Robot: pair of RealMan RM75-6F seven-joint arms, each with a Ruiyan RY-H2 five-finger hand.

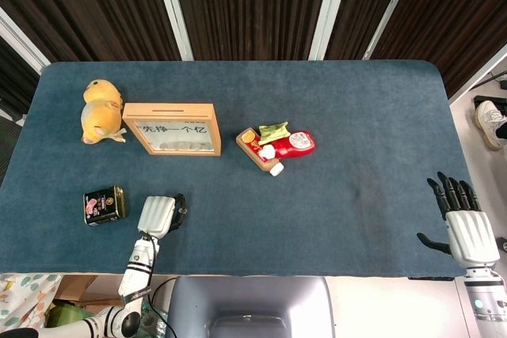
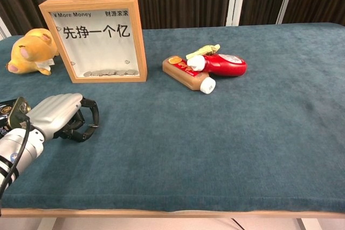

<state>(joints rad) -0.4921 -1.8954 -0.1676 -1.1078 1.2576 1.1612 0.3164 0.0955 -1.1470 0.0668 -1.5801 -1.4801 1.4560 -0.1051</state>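
Left hand [image 1: 159, 216] rests on the table [image 1: 356, 132], fingers curled in, holding a coin. Small tin [image 1: 104, 204] lies just beside it at 9 o'clock, long axis left-right. Right hand [image 1: 466, 231] spread, well apart.

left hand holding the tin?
No: the left hand rests on the table with fingers curled on a coin, apart from the tin lying to its left.
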